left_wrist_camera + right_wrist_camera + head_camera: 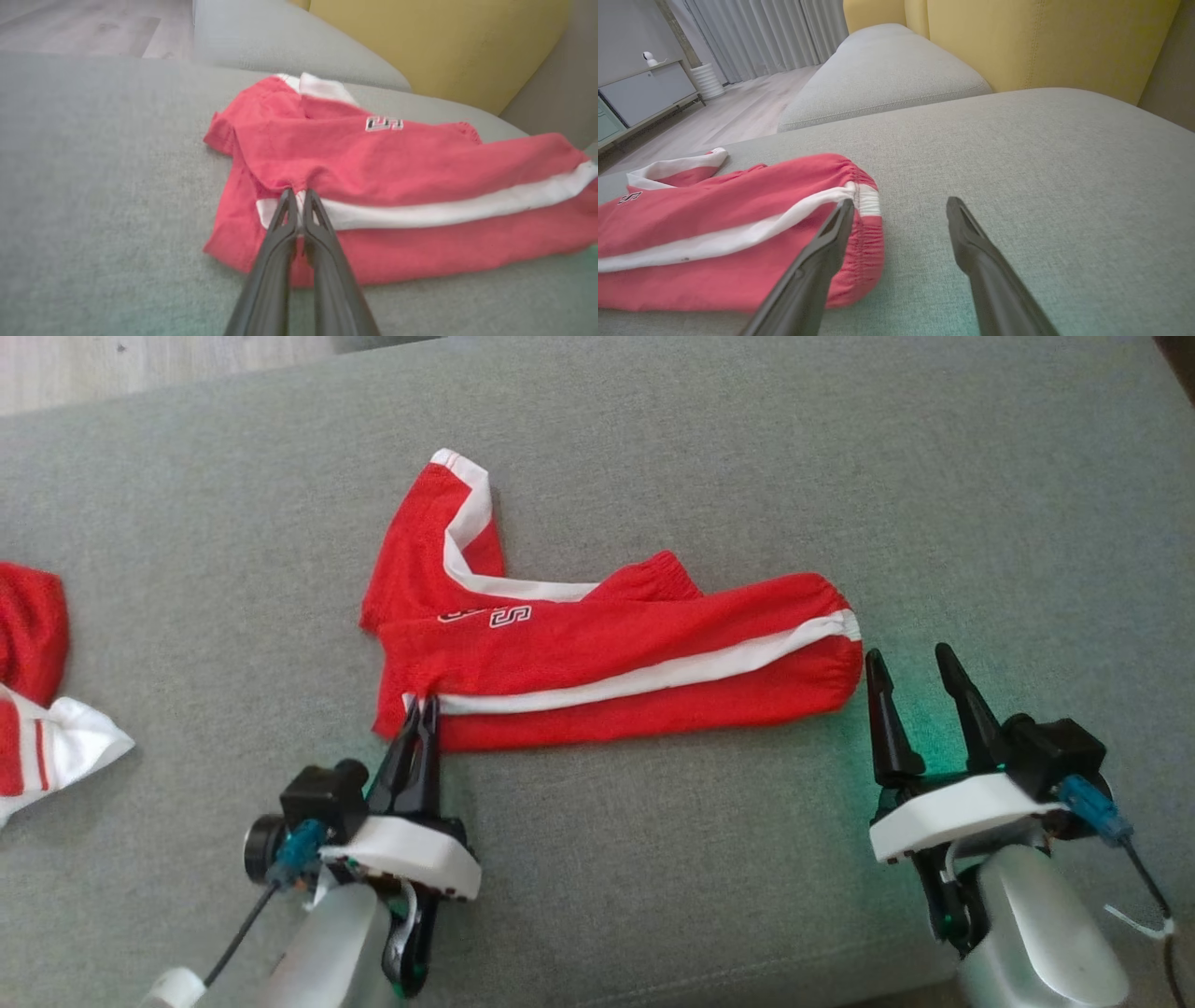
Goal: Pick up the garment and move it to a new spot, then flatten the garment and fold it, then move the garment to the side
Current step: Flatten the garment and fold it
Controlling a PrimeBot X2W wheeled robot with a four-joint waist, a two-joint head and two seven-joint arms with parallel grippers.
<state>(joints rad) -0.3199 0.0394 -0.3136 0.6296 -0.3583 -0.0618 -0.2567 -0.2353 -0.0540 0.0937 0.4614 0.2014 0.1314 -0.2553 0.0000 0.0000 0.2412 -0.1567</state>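
A bright red garment [607, 653] lies folded in a long band on the grey cushion, with a white stripe along it, a small white letter mark and a gathered cuff at its right end. In shape it looks more like trousers than a shirt. My left gripper [422, 709] is shut on the garment's [402, 168] near-left edge, its fingertips [297, 196] pinching cloth where the white stripe begins. Just right of the cuff [866, 205], my right gripper [910, 663] stands open, its left finger [831, 238] close beside the cloth, nothing between the fingers.
A second red garment [33, 681] with a white, red-striped end lies at the left edge of the grey sofa cushion [747, 476]. A yellow backrest [1041, 42] rises behind. Wooden floor [140, 364] lies beyond the cushion's far edge.
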